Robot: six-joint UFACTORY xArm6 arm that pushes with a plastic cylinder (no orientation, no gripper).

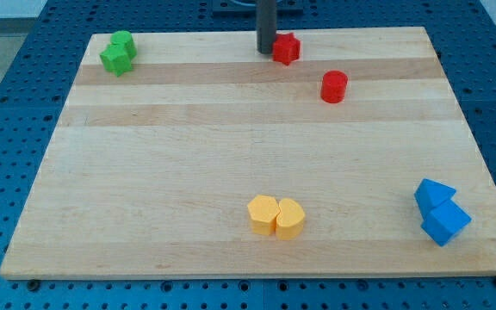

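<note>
My tip [266,52] is a bare rod with no pincer to release or clench; it touches the red star [286,48] from 9 o'clock. A red cylinder [334,86] is near, at 4 o'clock of the star. Two green blocks [118,52] touch at 10 o'clock on the board [145,172], two yellow blocks [275,216] at 6, two blue blocks [441,212] at 4.

A single view is provided. The wooden board [248,155] is seen from above and from the side opposite the rod, at a moderate downward tilt, so that its far edge appears narrower. The whole board is framed, with blue perforated table [7,129] shown around it. My tip [266,52] is seen at the view's top centre, the rod being cut by the frame.
</note>
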